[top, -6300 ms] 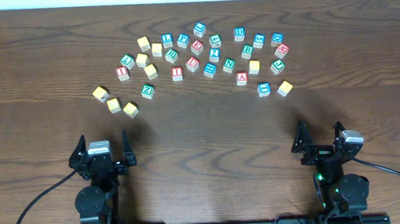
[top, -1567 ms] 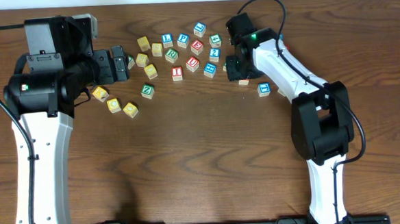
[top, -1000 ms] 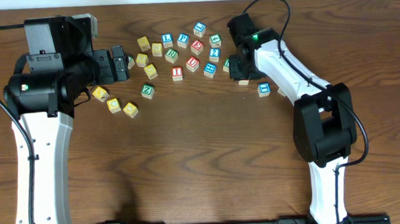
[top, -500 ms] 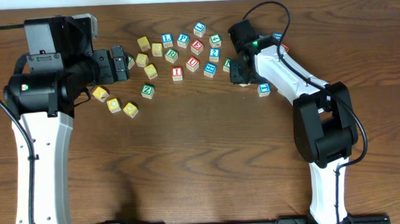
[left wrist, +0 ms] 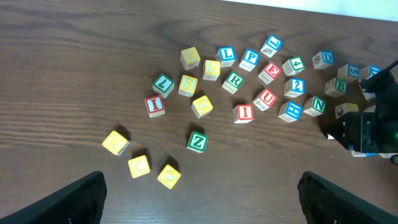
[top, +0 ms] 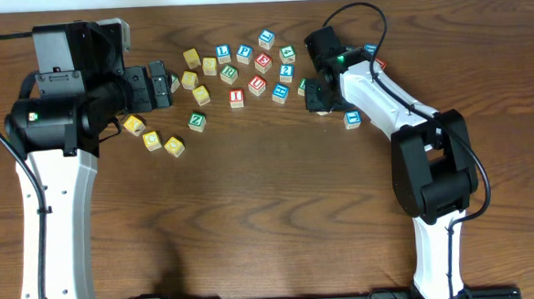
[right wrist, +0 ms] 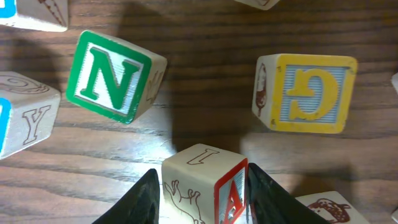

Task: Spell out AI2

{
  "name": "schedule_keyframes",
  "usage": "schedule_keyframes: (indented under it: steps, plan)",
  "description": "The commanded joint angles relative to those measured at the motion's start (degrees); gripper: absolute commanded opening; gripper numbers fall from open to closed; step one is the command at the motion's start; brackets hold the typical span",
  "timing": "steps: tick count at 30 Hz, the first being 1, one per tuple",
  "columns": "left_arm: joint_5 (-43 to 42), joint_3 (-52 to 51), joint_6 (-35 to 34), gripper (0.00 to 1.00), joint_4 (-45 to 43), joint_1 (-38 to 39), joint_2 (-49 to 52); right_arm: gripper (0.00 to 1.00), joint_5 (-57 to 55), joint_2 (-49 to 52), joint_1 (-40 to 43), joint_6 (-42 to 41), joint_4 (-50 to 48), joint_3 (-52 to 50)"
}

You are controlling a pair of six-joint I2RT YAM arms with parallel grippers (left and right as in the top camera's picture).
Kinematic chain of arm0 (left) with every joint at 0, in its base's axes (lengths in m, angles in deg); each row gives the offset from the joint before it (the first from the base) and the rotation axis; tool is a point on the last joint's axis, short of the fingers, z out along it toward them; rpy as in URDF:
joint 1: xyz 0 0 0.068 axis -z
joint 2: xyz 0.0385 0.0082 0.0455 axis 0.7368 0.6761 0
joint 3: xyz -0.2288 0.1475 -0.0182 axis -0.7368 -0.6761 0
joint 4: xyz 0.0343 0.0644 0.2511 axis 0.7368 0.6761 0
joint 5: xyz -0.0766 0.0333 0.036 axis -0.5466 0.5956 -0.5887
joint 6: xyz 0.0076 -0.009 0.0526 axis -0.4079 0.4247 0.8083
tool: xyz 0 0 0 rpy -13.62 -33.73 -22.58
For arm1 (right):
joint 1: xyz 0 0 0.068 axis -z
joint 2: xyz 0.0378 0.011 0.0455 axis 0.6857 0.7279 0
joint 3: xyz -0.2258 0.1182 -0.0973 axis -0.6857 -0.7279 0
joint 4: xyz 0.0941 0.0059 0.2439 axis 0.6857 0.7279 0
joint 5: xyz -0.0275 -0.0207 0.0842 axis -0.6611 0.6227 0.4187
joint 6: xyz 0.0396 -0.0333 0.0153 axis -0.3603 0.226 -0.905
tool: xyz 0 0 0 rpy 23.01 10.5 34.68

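Note:
In the right wrist view the red A block (right wrist: 205, 183) sits between my right gripper's (right wrist: 200, 194) two black fingers, which are still part open. Overhead, that right gripper (top: 317, 97) covers the A block at the right of the block cluster. A red I block (top: 236, 97) lies in the cluster's middle and shows in the left wrist view too (left wrist: 244, 113). The blue 2 block (top: 286, 72) lies further back (left wrist: 294, 86). My left gripper (top: 160, 85) hovers open over the cluster's left side, high above the table (left wrist: 199, 196).
Many lettered blocks are scattered across the table's back half. A green N block (right wrist: 112, 76) and a yellow G block (right wrist: 308, 92) lie close to the red A block. Three yellow blocks (top: 152, 139) and a green Z block (top: 197, 120) lie at the front left.
My right gripper has come far forward and down over the A block, with its fingers now on either side of it. The left arm has moved forward and up.

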Motion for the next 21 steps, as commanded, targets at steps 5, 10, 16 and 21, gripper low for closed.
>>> schedule_keyframes:
  steps: [5, 10, 16, 21]
  plan:
    - [-0.5, 1.55, 0.5, 0.98, -0.07, -0.39, 0.0, 0.4, 1.49, -0.28, 0.35, 1.64, 1.46, 3.91]
    - [-0.5, 1.55, 0.5, 0.98, -0.04, -0.39, 0.0, 0.4, 1.66, -0.87, 0.02, 2.47, 1.6, 5.18]
    - [-0.5, 1.55, 0.5, 0.98, -0.04, -0.39, 0.0, 0.4, 1.64, -0.98, -0.39, 2.47, 1.62, 5.2]
    - [-0.5, 1.2, 0.5, 0.98, -0.04, -0.39, 0.0, 0.34, 1.03, -0.96, -0.39, 3.76, 1.66, 5.2]
